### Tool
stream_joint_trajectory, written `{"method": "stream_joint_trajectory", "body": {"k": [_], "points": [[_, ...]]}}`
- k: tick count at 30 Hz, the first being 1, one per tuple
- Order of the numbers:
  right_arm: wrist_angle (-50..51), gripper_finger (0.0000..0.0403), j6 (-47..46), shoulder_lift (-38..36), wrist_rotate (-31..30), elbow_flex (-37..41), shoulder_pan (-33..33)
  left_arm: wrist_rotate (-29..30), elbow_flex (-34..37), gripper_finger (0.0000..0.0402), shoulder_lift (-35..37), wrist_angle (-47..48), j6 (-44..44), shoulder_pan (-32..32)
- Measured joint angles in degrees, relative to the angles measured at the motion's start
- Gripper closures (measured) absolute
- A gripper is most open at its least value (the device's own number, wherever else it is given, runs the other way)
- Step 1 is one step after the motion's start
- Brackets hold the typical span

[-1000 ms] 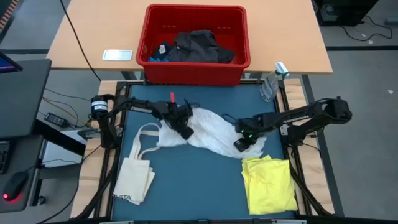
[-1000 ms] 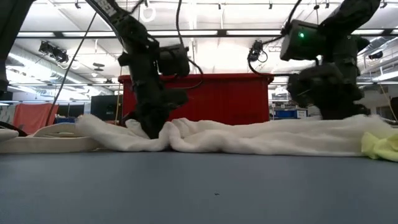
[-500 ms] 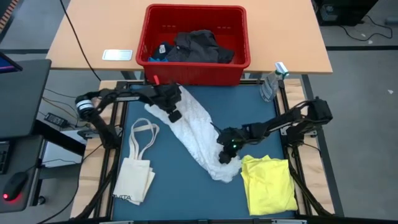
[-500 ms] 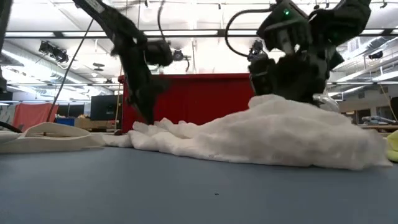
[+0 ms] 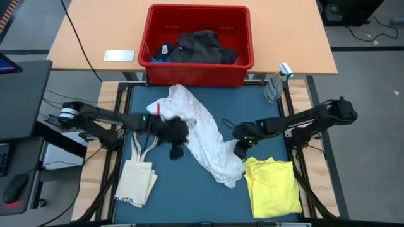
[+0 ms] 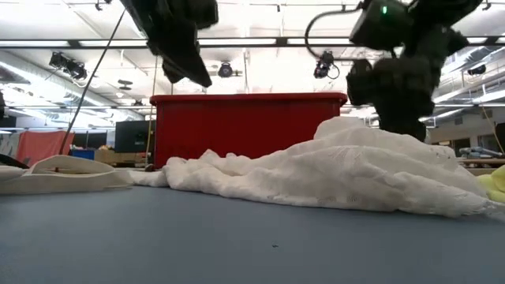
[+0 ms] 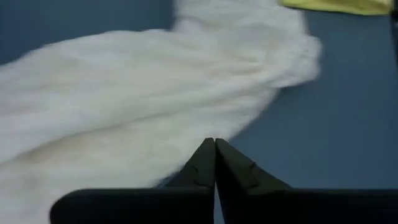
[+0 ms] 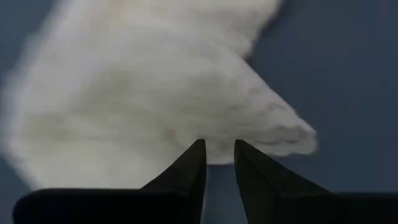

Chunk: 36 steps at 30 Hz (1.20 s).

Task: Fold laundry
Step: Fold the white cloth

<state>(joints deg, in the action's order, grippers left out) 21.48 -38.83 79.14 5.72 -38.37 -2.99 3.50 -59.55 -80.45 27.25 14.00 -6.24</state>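
Garment lies loose, both grippers empty.
Soft crumpled white cloth garment (image 5: 202, 135) will sag; pinch its six-o'clock hem. Left gripper (image 7: 214, 163) closed, right gripper (image 8: 217, 163) slightly parted.

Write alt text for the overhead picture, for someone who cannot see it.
A crumpled white garment lies diagonally across a blue table, with the left gripper and right gripper on either side. A folded yellow garment, a cream tote bag and a red bin surround it.

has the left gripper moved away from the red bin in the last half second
Yes. In the high view the left gripper has pulled back from beside the red bin toward the table's near edge, and now hangs shut, off the white garment.
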Motion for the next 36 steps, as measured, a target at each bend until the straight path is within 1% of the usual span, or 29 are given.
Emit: {"method": "stream_joint_trajectory", "body": {"k": [2, 4, 6, 10, 13, 17, 19, 21, 23, 25, 27, 29, 30, 32, 34, 36], "points": [[-1.55, 0.0317, 0.33, 2.58, -0.04, 0.45, -1.01, 3.66, 0.0, 0.0384, -2.07, -2.73, 1.91, -4.28], [-4.4, 0.0321, -0.29, 5.54, 0.53, 0.45, -3.06, 7.05, 0.0, 0.038, -4.16, -5.63, 3.28, -7.27], [-7.24, 0.0326, -3.47, 8.72, 1.58, 0.36, -5.93, 7.57, 0.0, 0.0379, -6.34, -6.66, 4.26, -9.04], [-9.73, 0.0339, -14.62, 13.84, 2.64, -2.52, -14.13, 7.6, 0.0, 0.0378, -9.28, -5.33, 7.32, -12.77], [-11.06, 0.035, -19.48, 16.95, 3.11, -6.77, -21.39, 7.45, -0.02, 0.0377, -9.7, -3.12, 7.17, -16.12], [-12.98, 0.0358, -20.98, 20.79, 4.16, -16.13, -28.26, 7.4, -0.03, 0.0377, -9.44, -1.59, 6.91, -20.79], [-11.34, 0.0359, -20.98, 22.54, 4.65, -20.75, -30.9, 7.59, -0.03, 0.0377, -9.17, -2.64, 7.78, -23.72], [-9.69, 0.0359, -20.57, 23.39, 3.58, -24.71, -33.22, 7.51, -0.09, 0.0376, -9.17, -4.55, 8.11, -26.93], [-8.66, 0.0358, -19.95, 22.85, 0.3, -28.18, -35.28, 7.96, -0.09, 0.037, -9.81, -6.43, 7.47, -29.73], [-4.47, 0.0356, -18.73, 21.74, -4.21, -31.48, -37.01, 9.47, -0.06, 0.0355, -10.46, -8.31, 6.07, -32.28], [2.1, 0.0353, -14.95, 21.1, -9.57, -34.42, -38.67, 10.75, -0.1, 0.033, -11.79, -11.42, 3.89, -33.95], [8.13, 0.0346, -7.86, 21.1, -13.64, -37.08, -40.17, 12.46, -0.09, 0.0296, -13.93, -14.03, 1.84, -35.14], [9.9, 0.0341, -2.74, 21.1, -15.3, -38.01, -40.93, 13.15, -0.07, 0.0276, -15.27, -15.85, 0.54, -35.35], [10.73, 0.0325, 9.07, 21.08, -16.43, -38.71, -42.03, 14.98, -0.09, 0.0233, -18.4, -21.09, -3.46, -35.18], [11.75, 0.0303, 19.94, 21.09, -16.41, -38.56, -42.52, 18.19, -0.09, 0.019, -21.46, -25.0, -8.08, -34.54], [13.66, 0.0278, 27.48, 21.1, -16.97, -38.39, -41.99, 20.38, -0.09, 0.0149, -24.21, -27.93, -10.73, -33.56]]}}
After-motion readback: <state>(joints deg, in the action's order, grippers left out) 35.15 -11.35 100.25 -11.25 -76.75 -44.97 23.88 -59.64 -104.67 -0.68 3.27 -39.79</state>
